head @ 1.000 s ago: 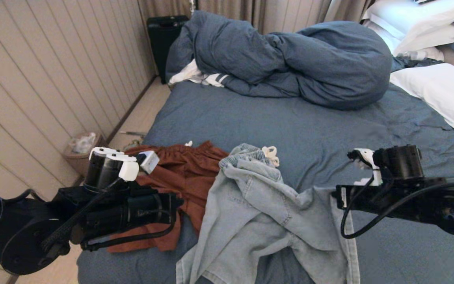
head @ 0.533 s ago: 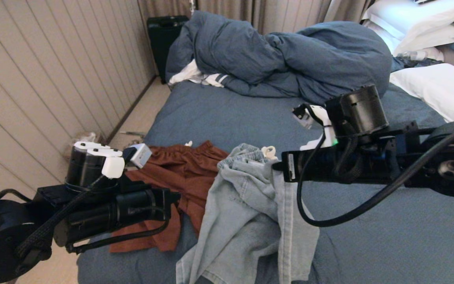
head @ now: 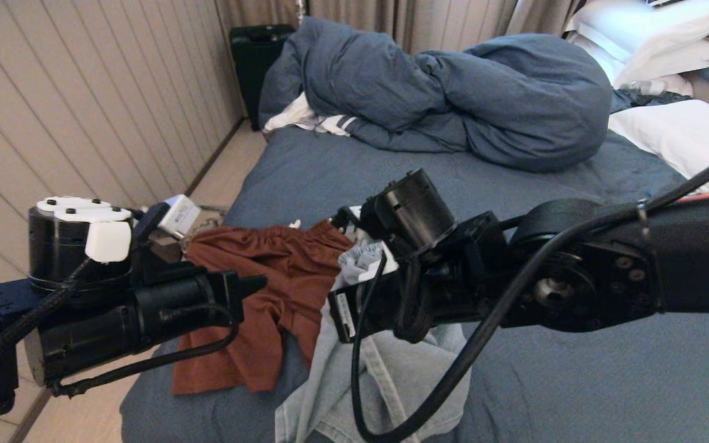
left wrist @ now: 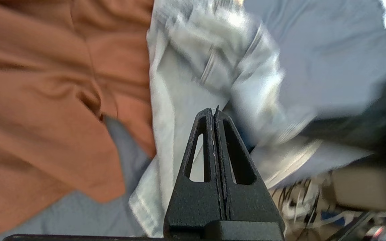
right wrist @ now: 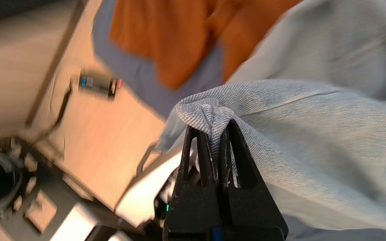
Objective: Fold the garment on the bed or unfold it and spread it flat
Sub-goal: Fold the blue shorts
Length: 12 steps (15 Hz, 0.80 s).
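Denim garment point(head: 385, 381), pale blue, lies at about 6 o'clock in my head view, on the near part of the bed point(head: 576, 381). One fold of it is pinched in the right end effector point(right wrist: 217, 132); my right wrist view shows the fingers point(right wrist: 238, 157) closed on a bunched corner of the cloth, with the rest of the denim draping away from it. Right arm reaches across the head view from 3 o'clock toward the centre, covering the upper part of the garment.

Left end effector point(left wrist: 214, 115) is closed with nothing between its fingers; in my left wrist view the tips hang over the denim near its edge. Left arm sits at 8 o'clock in the head view.

Rust shorts point(head: 262, 289) lie just beside the denim, toward 9 o'clock of it, the two overlapping at their shared edge.

Blue duvet point(head: 453, 92) is bunched at 12 o'clock on the far side of the bed; white pillows point(head: 680, 135) at 2 o'clock. Dark suitcase point(head: 253, 55) stands at 11 o'clock by the wall.
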Motion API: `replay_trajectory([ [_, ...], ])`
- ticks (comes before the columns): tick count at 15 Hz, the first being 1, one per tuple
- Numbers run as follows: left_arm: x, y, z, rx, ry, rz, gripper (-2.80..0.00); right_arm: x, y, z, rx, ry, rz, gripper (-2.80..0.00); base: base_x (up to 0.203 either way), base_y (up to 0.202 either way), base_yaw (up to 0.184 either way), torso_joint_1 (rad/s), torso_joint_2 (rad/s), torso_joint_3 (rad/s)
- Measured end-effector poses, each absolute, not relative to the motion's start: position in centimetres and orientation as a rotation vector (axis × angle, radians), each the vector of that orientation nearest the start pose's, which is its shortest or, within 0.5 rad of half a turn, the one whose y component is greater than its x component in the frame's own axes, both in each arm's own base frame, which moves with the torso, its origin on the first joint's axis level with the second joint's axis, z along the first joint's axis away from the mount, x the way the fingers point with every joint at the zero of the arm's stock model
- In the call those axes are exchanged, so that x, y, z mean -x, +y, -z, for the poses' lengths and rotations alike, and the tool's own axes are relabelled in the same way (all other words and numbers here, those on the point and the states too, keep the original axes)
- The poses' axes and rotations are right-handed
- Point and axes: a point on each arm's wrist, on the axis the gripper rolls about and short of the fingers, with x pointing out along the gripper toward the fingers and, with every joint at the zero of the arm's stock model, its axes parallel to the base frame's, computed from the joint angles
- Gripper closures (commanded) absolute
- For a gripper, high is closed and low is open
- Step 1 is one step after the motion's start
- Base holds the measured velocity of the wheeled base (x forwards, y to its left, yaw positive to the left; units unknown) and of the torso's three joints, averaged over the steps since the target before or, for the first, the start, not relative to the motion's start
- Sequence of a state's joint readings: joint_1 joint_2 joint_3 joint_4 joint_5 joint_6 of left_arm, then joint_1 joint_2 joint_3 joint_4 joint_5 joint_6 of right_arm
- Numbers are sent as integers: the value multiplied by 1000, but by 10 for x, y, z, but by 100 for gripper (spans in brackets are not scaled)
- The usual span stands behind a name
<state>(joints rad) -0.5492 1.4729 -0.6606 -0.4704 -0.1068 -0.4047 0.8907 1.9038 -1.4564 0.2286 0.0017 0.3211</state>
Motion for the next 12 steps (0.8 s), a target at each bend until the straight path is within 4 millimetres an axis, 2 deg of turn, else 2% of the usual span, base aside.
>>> replay_trajectory([
  [5,-199,-122,-201,325,422,573,0,-209,315,-194,103,854,-818,0,0,0,0,0,0,0],
  [12,-196,-121,-205,330,407,578,0,-183,353,-173,207,936,-898,0,0,0,0,0,0,0],
])
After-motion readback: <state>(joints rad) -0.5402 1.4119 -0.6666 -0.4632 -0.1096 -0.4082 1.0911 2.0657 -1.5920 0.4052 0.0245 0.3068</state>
